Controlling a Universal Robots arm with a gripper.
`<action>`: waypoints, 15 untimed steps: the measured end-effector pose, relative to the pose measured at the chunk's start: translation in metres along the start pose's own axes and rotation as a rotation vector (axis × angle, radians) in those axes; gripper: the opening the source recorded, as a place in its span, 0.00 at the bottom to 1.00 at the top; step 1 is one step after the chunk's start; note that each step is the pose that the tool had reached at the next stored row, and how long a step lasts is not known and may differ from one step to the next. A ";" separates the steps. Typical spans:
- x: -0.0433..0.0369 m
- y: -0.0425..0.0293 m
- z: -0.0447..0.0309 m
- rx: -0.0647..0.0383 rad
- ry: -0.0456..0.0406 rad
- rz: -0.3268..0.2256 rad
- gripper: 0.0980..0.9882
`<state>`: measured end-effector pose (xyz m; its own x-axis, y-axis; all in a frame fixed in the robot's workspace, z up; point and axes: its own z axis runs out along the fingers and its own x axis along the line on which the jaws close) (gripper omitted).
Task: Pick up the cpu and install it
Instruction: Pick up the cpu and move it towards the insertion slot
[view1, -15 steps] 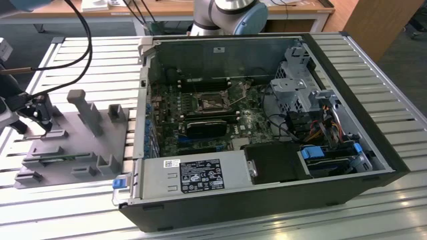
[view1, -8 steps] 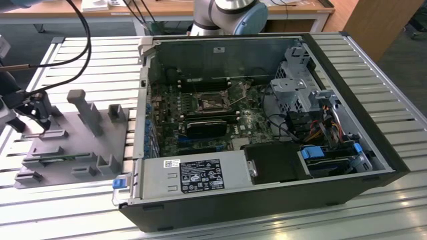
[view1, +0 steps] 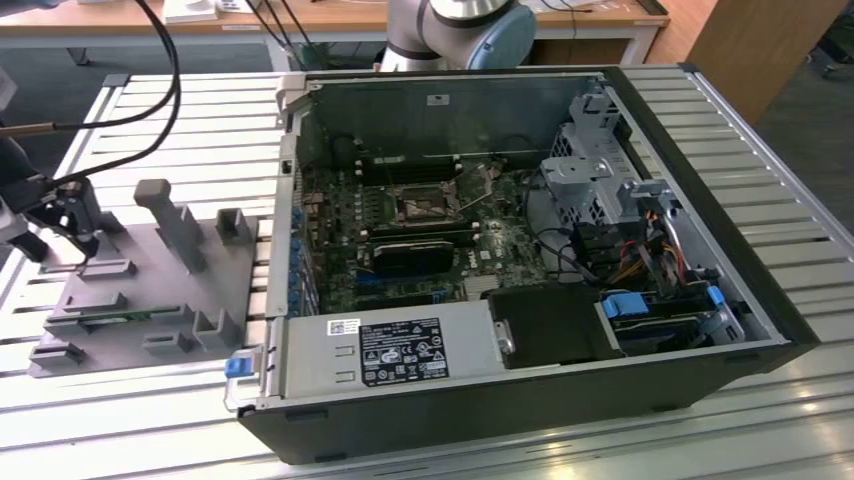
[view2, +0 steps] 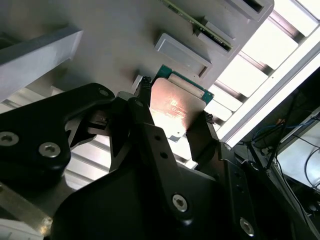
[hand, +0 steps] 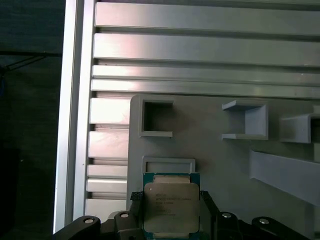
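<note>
We see the black hand (hand: 171, 199) clenched on the small, flat, square silvery cpu with a green rim (hand: 171, 212). Its fingers (view2: 150, 130) press two opposite edges, over the grey plastic tray with upright posts (hand: 210, 150) on the slatted aluminium tabletop (hand: 200, 45). The open black computer case (view1: 561, 410) stands well apart.

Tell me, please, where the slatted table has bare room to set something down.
Bare slats lie behind the grey plastic tray with upright posts, toward the slatted metal table's far edge, and along the open black computer case on the exterior view's right. Crowded: the tray, where the black claw grips the silvery square cpu, and the case's interior.
</note>
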<state>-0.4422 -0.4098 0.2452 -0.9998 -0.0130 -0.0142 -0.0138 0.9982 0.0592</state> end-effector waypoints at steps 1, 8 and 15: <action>0.0000 0.0001 -0.0006 0.000 0.0001 0.000 0.49; -0.0001 0.0004 -0.0047 0.000 0.0001 0.000 0.49; -0.0001 0.0010 -0.0082 0.000 -0.0001 0.000 0.49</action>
<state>-0.4422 -0.4092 0.2535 -0.9998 -0.0130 -0.0142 -0.0138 0.9981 0.0593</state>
